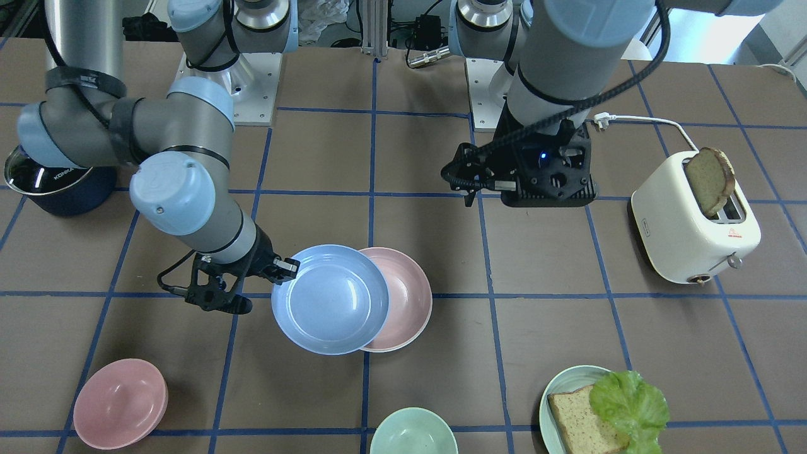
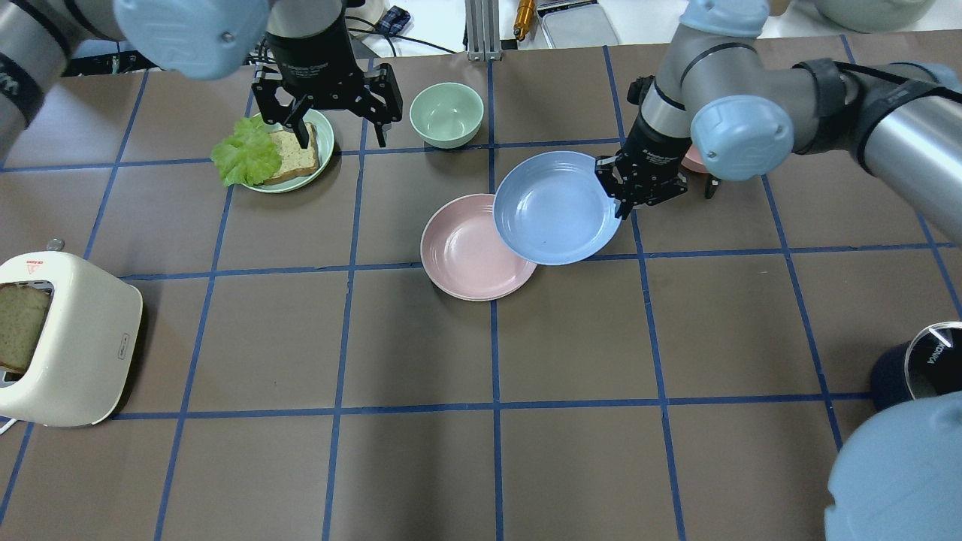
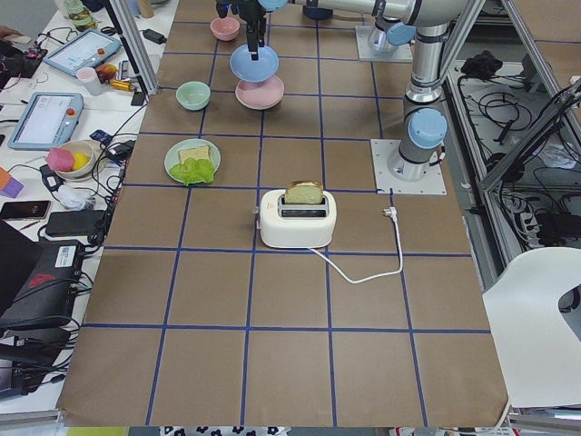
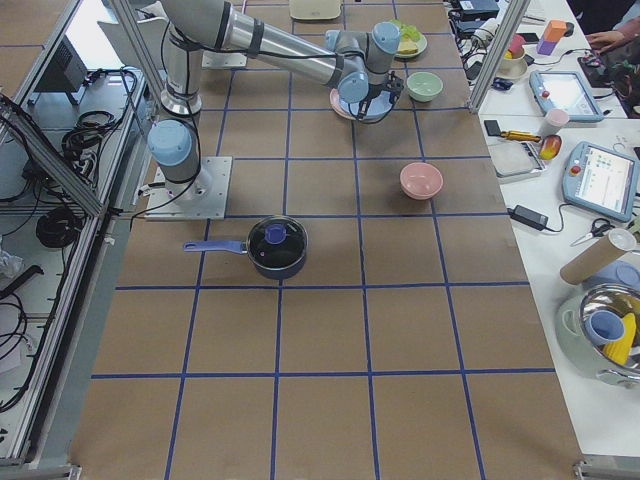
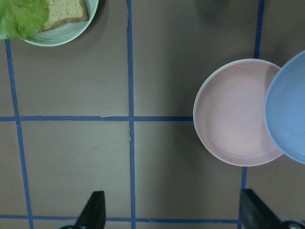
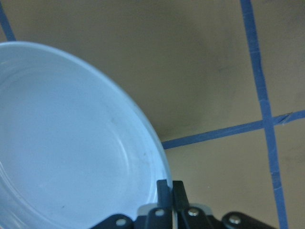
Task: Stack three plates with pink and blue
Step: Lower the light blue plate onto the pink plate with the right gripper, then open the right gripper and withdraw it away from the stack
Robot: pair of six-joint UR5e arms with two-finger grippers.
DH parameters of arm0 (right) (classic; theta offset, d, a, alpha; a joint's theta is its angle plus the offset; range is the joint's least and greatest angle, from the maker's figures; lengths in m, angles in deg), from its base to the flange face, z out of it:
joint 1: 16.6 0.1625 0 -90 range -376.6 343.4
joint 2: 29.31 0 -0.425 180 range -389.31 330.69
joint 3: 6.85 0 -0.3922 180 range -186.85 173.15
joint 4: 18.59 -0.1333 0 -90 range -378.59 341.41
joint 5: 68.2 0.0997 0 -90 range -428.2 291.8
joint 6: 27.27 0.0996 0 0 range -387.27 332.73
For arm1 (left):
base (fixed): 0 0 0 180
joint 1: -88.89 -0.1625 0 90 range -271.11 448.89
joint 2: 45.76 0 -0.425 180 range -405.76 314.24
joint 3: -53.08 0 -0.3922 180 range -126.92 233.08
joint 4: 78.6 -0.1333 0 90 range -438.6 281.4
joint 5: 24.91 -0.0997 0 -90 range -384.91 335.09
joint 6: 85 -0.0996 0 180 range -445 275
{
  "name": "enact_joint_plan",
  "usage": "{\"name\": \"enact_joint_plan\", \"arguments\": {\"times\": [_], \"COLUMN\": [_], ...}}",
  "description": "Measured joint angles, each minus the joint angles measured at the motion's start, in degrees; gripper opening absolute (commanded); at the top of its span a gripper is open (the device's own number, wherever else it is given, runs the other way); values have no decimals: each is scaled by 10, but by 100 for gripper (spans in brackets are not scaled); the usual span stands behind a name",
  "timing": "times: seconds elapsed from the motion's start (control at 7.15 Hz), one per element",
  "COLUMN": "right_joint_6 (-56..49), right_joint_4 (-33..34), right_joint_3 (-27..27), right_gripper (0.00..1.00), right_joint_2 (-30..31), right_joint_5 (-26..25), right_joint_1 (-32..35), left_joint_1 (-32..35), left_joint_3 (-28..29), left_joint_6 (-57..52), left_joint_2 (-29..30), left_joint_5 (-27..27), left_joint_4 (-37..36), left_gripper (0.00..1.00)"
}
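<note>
My right pincer (image 2: 625, 197) is clamped on the blue plate (image 2: 552, 207) at its rim, lifted off the tabletop (image 2: 301, 338) — the pink plate (image 2: 462, 252) lies toward 8 o'clock seen from overhead, partly beneath it.

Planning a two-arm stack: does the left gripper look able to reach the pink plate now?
Probably yes. The left gripper is open and empty, and nothing stands between it and the pink plate's exposed rim. The blue plate, held by the right gripper, covers only the side toward the right arm.
</note>
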Motion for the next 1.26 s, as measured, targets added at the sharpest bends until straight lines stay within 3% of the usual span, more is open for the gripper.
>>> {"name": "enact_joint_plan", "arguments": {"times": [0.14,0.28,0.42,0.56,0.98,1.26], "right_joint_6": [31,52,64,73,70,3], "right_joint_4": [8,19,29,35,37,-39], "right_joint_3": [0,2,7,11,-12,-99], "right_gripper": [0,16,72,100,100,100], "right_joint_2": [-8,-16,-23,-26,-28,-29], "right_joint_5": [0,-2,-2,-3,-30,-39], "right_joint_1": [21,36,42,45,35,0], "left_joint_1": [-4,-7,-10,-11,-26,-31], "left_joint_3": [-13,-30,-46,-62,-96,-98], "left_joint_6": [-12,-19,-22,-23,-24,-23], "left_joint_2": [-14,-25,-36,-46,-71,-75], "left_joint_5": [1,0,-1,0,0,0], "left_joint_4": [-6,-19,-25,-28,-35,-35], "left_gripper": [100,100,100,100,100,100]}}
